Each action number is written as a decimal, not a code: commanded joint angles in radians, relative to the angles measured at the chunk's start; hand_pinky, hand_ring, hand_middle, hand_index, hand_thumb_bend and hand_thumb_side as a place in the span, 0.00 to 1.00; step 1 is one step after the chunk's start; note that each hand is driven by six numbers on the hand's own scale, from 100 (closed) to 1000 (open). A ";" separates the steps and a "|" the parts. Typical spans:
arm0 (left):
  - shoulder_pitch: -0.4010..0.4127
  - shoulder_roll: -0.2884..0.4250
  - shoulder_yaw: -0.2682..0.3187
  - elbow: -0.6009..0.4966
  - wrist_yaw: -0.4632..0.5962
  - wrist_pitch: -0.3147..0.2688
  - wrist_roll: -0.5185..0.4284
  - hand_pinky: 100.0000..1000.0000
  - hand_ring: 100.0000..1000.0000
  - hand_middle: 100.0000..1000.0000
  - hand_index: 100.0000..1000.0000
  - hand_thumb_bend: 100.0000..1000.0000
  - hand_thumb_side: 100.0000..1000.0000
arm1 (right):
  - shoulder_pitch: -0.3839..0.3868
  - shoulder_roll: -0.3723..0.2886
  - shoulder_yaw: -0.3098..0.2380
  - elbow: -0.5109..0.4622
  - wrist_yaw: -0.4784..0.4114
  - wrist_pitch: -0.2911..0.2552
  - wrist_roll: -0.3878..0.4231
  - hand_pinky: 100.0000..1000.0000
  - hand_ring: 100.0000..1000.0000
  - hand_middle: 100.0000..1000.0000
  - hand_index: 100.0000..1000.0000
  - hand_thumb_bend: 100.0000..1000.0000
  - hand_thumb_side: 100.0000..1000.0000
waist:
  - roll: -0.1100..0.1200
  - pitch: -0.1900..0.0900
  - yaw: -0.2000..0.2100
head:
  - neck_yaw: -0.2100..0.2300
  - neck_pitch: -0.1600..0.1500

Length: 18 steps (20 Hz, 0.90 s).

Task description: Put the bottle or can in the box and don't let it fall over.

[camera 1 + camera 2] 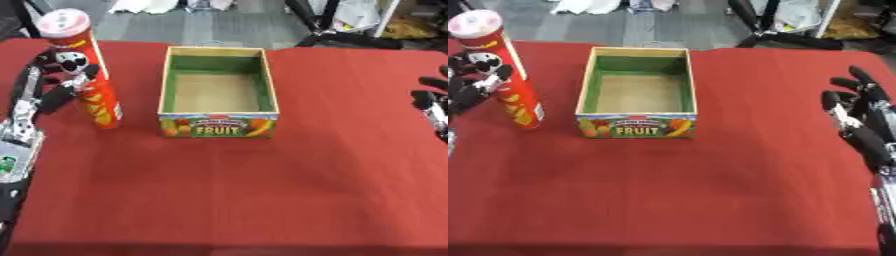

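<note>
Upper left of frame: tall red can [87, 70] upright on the red table [262, 190], left hand [59, 75] curled round its middle, open box [217, 92] just right; right hand [859, 120], fingers spread, idle far right.

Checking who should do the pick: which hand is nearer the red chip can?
Left. The left hand is curled round the red chip can, left of the box; the right hand rests open at the table's right edge.
</note>
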 commanded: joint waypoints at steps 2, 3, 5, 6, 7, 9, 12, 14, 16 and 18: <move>-0.045 0.026 -0.008 0.039 0.006 -0.029 -0.003 0.79 0.81 0.77 0.90 0.66 0.57 | -0.007 -0.011 -0.005 -0.007 -0.003 -0.003 0.004 0.81 0.79 0.80 0.99 0.25 0.39 | 0.003 -0.017 0.000 | 0.001 0.007; -0.053 0.025 -0.011 0.051 0.005 -0.033 -0.004 0.79 0.81 0.77 0.90 0.64 0.56 | -0.007 -0.011 -0.004 -0.007 -0.003 -0.003 0.005 0.81 0.79 0.80 0.99 0.25 0.39 | 0.003 -0.017 0.000 | 0.001 0.007; -0.067 0.022 -0.017 0.072 0.008 -0.044 -0.009 0.79 0.81 0.77 0.89 0.62 0.55 | -0.006 -0.010 -0.004 -0.006 -0.003 -0.003 0.005 0.81 0.79 0.80 0.99 0.25 0.39 | 0.003 -0.018 -0.001 | 0.003 0.008; -0.074 0.021 -0.019 0.082 0.010 -0.048 -0.012 0.79 0.81 0.77 0.89 0.62 0.54 | -0.006 -0.010 -0.003 -0.006 -0.003 -0.003 0.006 0.81 0.79 0.80 0.99 0.25 0.39 | 0.003 -0.018 -0.002 | 0.004 0.009; -0.080 0.020 -0.021 0.092 0.009 -0.053 -0.016 0.79 0.81 0.77 0.88 0.62 0.51 | -0.005 -0.010 -0.003 -0.005 -0.003 -0.003 0.006 0.81 0.79 0.80 0.99 0.25 0.39 | 0.003 -0.018 -0.003 | 0.004 0.009; -0.089 0.019 -0.027 0.108 0.008 -0.062 -0.025 0.79 0.81 0.77 0.88 0.57 0.50 | -0.005 -0.009 -0.003 -0.005 -0.003 -0.003 0.006 0.81 0.79 0.80 0.99 0.25 0.39 | 0.002 -0.019 -0.006 | 0.005 0.010; -0.097 0.019 -0.041 0.126 0.002 -0.081 -0.061 0.80 0.81 0.77 0.85 0.49 0.42 | -0.005 -0.009 -0.003 -0.004 -0.004 -0.003 0.007 0.81 0.79 0.80 0.99 0.25 0.39 | 0.003 -0.018 -0.010 | 0.006 0.010; -0.099 0.018 -0.047 0.135 -0.005 -0.094 -0.086 0.80 0.81 0.78 0.82 0.42 0.34 | -0.005 -0.009 -0.003 -0.003 -0.004 -0.003 0.007 0.81 0.79 0.80 0.99 0.25 0.39 | 0.003 -0.018 -0.012 | 0.006 0.011; -0.101 0.017 -0.051 0.142 -0.010 -0.103 -0.104 0.81 0.82 0.78 0.73 0.31 0.19 | -0.005 -0.008 -0.003 -0.002 -0.004 -0.003 0.007 0.81 0.79 0.80 0.99 0.25 0.39 | 0.003 -0.018 -0.014 | 0.007 0.012; -0.101 0.014 -0.052 0.147 -0.010 -0.109 -0.115 0.81 0.82 0.78 0.62 0.23 0.04 | -0.006 -0.008 -0.004 -0.002 -0.004 -0.003 0.007 0.81 0.79 0.80 0.99 0.25 0.39 | 0.003 -0.018 -0.016 | 0.006 0.011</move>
